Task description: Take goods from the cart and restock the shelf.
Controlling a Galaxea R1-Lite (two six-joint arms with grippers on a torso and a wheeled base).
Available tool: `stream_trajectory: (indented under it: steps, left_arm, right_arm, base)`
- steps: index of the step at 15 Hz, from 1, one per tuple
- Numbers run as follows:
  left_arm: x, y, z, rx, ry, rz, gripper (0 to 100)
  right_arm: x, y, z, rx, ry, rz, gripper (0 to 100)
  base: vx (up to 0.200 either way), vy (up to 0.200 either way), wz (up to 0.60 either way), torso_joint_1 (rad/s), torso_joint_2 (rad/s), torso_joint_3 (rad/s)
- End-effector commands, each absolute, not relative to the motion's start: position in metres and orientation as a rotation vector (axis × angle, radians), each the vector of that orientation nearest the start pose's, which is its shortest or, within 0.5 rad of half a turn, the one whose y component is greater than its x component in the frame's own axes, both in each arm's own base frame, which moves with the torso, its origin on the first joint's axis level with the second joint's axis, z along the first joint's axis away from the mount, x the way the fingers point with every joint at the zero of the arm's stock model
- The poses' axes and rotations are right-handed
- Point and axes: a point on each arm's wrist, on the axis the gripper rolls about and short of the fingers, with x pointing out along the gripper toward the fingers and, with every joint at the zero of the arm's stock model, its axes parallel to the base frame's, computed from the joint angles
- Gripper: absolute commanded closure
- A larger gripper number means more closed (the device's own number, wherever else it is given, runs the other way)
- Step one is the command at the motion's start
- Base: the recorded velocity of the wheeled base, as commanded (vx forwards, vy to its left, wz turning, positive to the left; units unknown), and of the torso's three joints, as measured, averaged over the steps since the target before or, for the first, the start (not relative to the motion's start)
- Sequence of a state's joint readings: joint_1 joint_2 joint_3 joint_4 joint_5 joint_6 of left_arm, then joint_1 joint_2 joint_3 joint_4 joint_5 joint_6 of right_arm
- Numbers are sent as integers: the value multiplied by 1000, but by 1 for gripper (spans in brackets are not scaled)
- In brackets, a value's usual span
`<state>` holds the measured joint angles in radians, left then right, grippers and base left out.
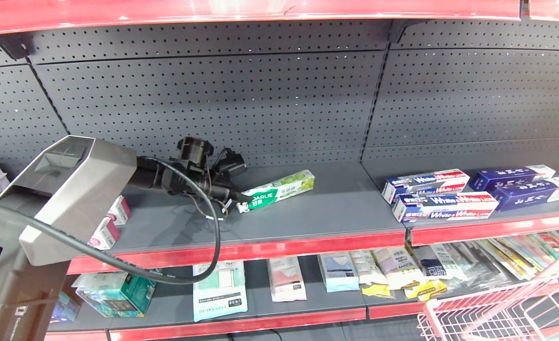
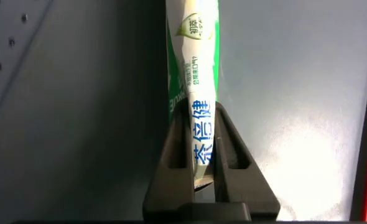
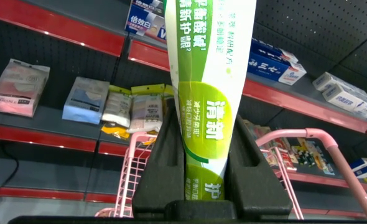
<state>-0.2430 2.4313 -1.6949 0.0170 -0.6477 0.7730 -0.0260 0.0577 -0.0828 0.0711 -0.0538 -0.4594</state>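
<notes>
A green and white toothpaste box (image 1: 279,189) lies lengthwise low over the grey middle shelf (image 1: 336,210); I cannot tell whether it touches the board. My left gripper (image 1: 238,198) is shut on its near end. In the left wrist view the two black fingers (image 2: 224,146) clamp the toothpaste box (image 2: 193,43) with the left gripper (image 2: 201,124) just above the shelf board. My right gripper (image 3: 206,127) is shut on a second green and white toothpaste box (image 3: 211,56), held upright over the pink wire cart (image 3: 308,134).
Blue, white and red toothpaste boxes (image 1: 431,199) and dark blue boxes (image 1: 521,187) lie at the shelf's right. Pink and white boxes (image 1: 113,222) sit at its left front. Flat packets (image 1: 286,279) fill the lower shelf. The cart (image 1: 497,308) stands at bottom right.
</notes>
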Motion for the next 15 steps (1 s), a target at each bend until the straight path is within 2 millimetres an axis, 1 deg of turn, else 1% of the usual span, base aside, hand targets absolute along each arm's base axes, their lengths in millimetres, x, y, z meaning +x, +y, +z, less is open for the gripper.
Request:
stream_trajectory:
  steps: [1,3,4,6,7,9,12,15]
  left_arm:
    - [460,-122,72,538,378,-1094,100]
    - [449,-106,80,529,371,-1136,100]
    - [446,-98,80,544,354,-1153,100]
    - [441,-74,77,591,338,-1154,100]
    - [438,-63,79,594,342,-1153,100]
    - [433,-52,84,611,328,-1183,100]
    - [424,-50,90,630,313,-1237,100]
    - [423,-48,91,636,280,-1259,100]
  right_arm:
    - [-24,-1,93,-459,65,-67,100]
    - [-24,-1,93,-456,65,-68,100]
    - [-24,-1,93,-456,65,-68,100]
    - [-24,-1,93,-456,65,-68,100]
    - [-24,-1,93,-456,65,-68,100]
    - [-24,-1,92,-456,68,-68,100]
    - [-24,-1,92,-456,70,-68,100]
    - [-24,0,92,-457,72,-71,100]
  base:
    - [0,0,0,0,0,0]
    - [0,0,0,0,0,0]
    - [0,0,0,0,0,0]
    - [0,0,0,0,0,0]
    - [0,0,0,0,0,0]
    - [0,0,0,0,0,0]
    - [0,0,0,0,0,0]
    - [0,0,0,0,0,0]
